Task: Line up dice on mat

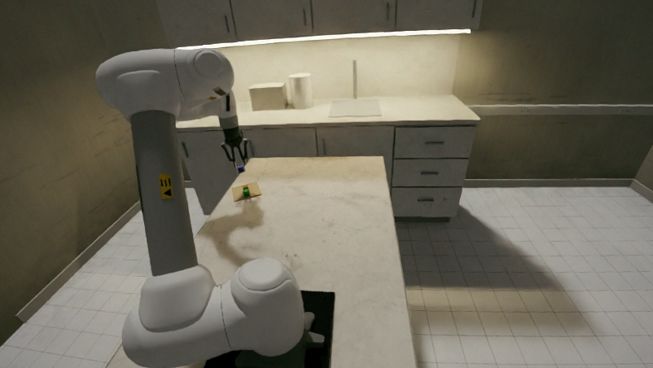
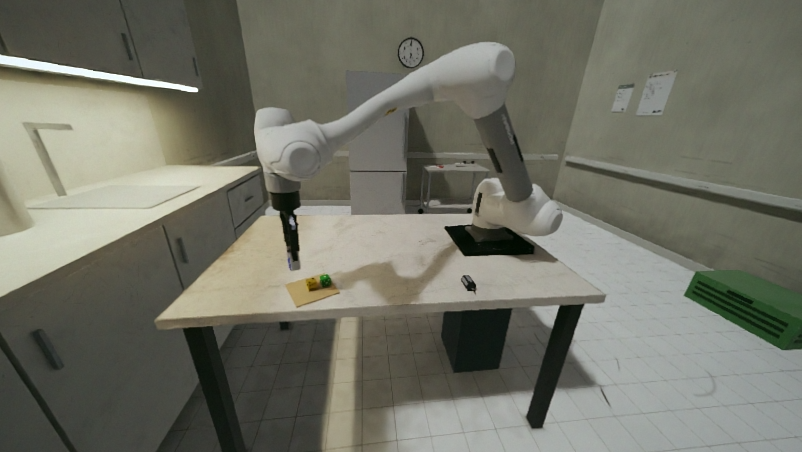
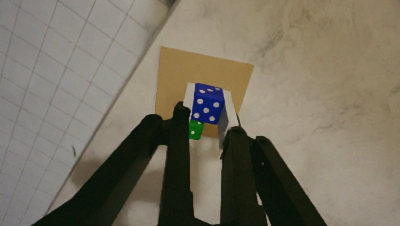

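Note:
My gripper (image 1: pixel 239 165) (image 2: pixel 293 265) (image 3: pixel 206 98) is shut on the blue die (image 1: pixel 240 168) (image 3: pixel 207 103), high above the mat (image 1: pixel 254 188) (image 2: pixel 300 297) (image 3: pixel 172 75). The blue die shows five pips on its larger visible face and three on the narrower one in the wrist view. The green die (image 1: pixel 246 192) (image 2: pixel 325 280) (image 3: pixel 195 130) stands at the mat's edge nearest the base; I cannot tell if it overhangs. The yellow die (image 2: pixel 311 284) sits on the mat just beyond it, close by, and is hidden behind the held die in the wrist view. Their numbers are unclear.
The mat lies near a long edge of the table (image 1: pixel 320 205) (image 2: pixel 365 241). A small dark object (image 2: pixel 468 283) lies near that same edge, closer to the base. The arm stands on a black base plate (image 1: pixel 320 299) (image 2: pixel 519 247).

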Available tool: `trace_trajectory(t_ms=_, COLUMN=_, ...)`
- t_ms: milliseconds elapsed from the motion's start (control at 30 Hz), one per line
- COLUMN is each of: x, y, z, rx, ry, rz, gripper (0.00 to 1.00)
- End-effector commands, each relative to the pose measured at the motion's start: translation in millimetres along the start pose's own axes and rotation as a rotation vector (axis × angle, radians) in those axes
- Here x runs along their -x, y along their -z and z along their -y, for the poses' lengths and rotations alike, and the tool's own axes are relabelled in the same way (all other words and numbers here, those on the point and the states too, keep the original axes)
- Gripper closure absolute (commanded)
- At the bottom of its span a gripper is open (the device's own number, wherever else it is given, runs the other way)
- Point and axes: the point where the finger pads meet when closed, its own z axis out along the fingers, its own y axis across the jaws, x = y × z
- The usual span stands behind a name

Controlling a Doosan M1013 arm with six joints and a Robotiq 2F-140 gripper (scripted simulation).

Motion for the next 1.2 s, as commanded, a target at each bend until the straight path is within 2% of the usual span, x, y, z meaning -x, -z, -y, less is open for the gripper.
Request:
trace_trajectory(t_ms=0, x=0, y=-5, z=0, rx=0.000, ry=0.000, rz=-0.002, gripper=0.76)
trace_trajectory(t_ms=100, x=0, y=-16, z=0, rx=0.000, ry=0.000, rz=-0.002, gripper=0.76)
trace_trajectory(t_ms=167, x=0, y=-16, z=0, rx=0.000, ry=0.000, rz=-0.002, gripper=0.76)
trace_trajectory(t_ms=500, x=-1, y=-64, z=0, rx=0.000, ry=0.000, rz=-0.002, gripper=0.76)
trace_trajectory(t_ms=667, x=-1, y=-81, z=0, rx=0.000, ry=0.000, rz=-0.002, gripper=0.76)
trace_trajectory(t_ms=1167, x=-1, y=-88, z=0, rx=0.000, ry=0.000, rz=-0.002, gripper=0.76)
